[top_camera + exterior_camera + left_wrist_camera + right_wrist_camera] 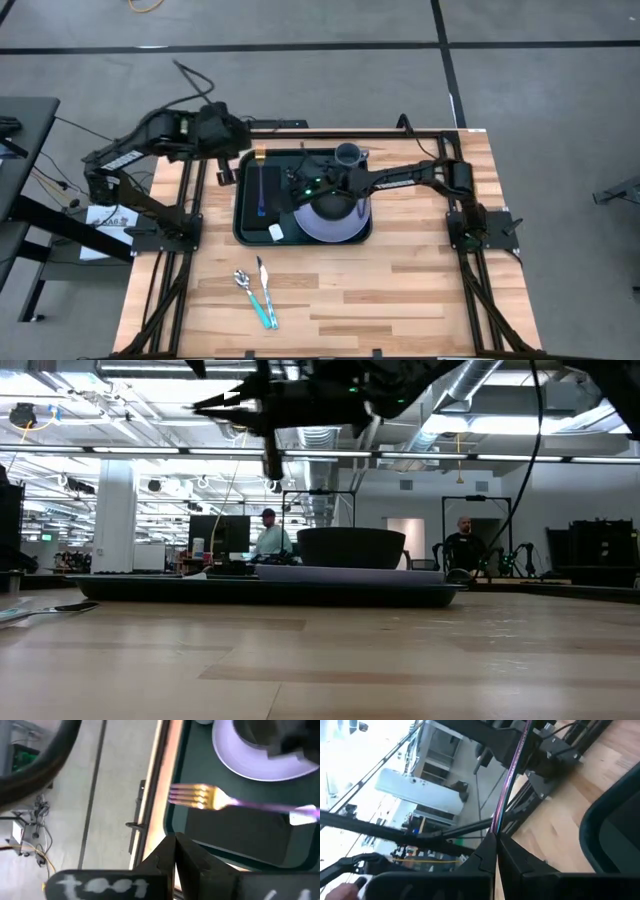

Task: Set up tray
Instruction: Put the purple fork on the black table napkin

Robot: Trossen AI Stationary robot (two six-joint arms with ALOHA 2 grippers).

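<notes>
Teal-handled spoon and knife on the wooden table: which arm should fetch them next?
Left, probably. The left gripper is shut and empty at the large dark green plastic tray's left edge. The right gripper over the tray grips a thin iridescent utensil.

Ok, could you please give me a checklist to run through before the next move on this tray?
1. Right tool grip on the iridescent handle: ok, shut on it.
2. Which utensil that handle belongs to: the fork.
3. Fork on the black napkin inside the tray: not yet, the right tool holds it above.
4. Bowl seated on the plate: ok.
5. Spoon and knife in the tray: not ok, both lie on the table in front of it.
6. Left tool out of the way: ok, shut, by the tray's left rim.
</notes>
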